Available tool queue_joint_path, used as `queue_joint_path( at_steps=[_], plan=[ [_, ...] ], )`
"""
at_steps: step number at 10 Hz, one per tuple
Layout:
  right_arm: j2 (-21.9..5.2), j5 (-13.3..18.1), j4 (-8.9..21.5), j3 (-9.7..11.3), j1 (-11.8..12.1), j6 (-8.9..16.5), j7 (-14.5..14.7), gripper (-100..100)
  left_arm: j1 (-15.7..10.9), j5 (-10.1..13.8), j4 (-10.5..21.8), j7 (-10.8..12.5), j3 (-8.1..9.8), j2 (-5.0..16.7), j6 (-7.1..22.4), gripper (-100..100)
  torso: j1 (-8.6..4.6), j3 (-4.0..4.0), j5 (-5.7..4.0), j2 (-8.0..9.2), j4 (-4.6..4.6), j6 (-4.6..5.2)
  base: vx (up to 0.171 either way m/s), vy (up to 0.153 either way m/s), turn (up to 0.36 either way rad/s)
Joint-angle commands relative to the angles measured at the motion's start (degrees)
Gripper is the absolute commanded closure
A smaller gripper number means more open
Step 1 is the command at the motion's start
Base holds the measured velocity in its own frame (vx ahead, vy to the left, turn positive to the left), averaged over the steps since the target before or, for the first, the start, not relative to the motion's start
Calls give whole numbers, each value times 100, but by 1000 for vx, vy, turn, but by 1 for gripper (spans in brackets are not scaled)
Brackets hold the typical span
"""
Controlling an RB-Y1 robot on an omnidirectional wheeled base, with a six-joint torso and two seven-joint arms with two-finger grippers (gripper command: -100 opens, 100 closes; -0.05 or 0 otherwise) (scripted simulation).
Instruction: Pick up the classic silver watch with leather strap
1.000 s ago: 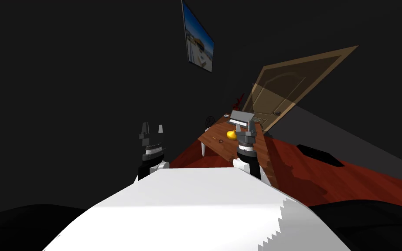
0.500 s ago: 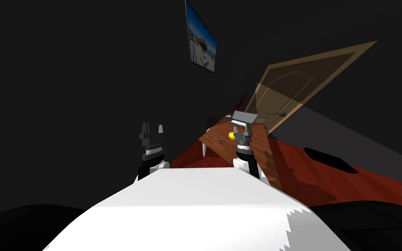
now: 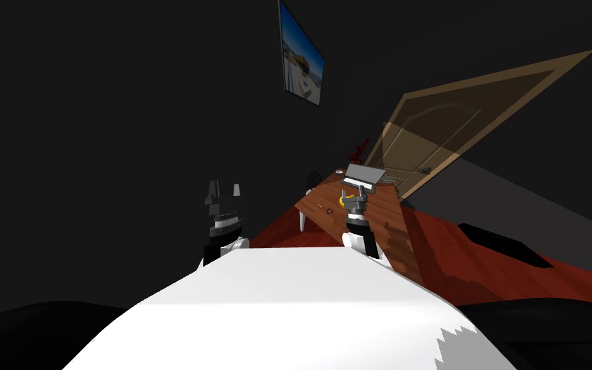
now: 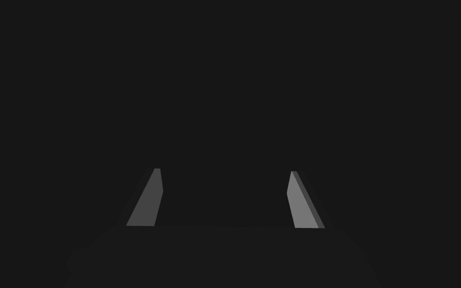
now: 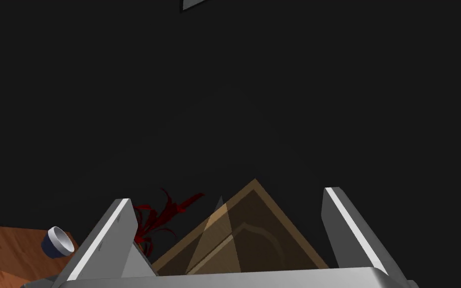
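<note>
Swinging with the robot's own turn, the desk [image 3: 381, 218], door [image 3: 455, 128] and wall picture [image 3: 301, 58] have slid rightward across the head view in the past second. The right hand [image 3: 353, 199] has eased forward and now half-covers a yellow thing [image 3: 341, 196] in front of the laptop [image 3: 363, 173]. Its fingers stand wide apart and hold nothing. They point level past a blue bowl [image 5: 58, 241] and a red plant [image 5: 167, 212] toward the door rather than down at the desktop, which looks like a carrying pose for the approach, not yet a reach. The watch [image 3: 329, 211] appears to be the small brown ring lying on the desk's near part, just left of the right hand and apart from it; it is too small to make out strap or face. The left hand [image 3: 225, 189], likewise spread wide and empty, is held upright ahead of the chest facing a dark wall. It seems parked clear so that the right arm, on the desk's side, can do the picking.
</note>
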Motion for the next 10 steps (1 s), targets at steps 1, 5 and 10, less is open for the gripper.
queue_joint_path(
  at_steps=[1,5,10],
  plan=[
    [2,-107,168,24,-5,-4,-107,-100,0,0,0,0,0,0,0,0,0,0,0,0,0,0,11,-1,25],
    [-67,-739,797,-21,-257,190,-619,-100,0,0,0,0,0,0,0,0,1,0,0,1,0,2,14,1,61],
    [-124,-1361,1583,-70,-542,404,-1162,-100,0,0,0,0,0,0,0,0,2,1,0,1,0,1,12,3,62]
  ],
)
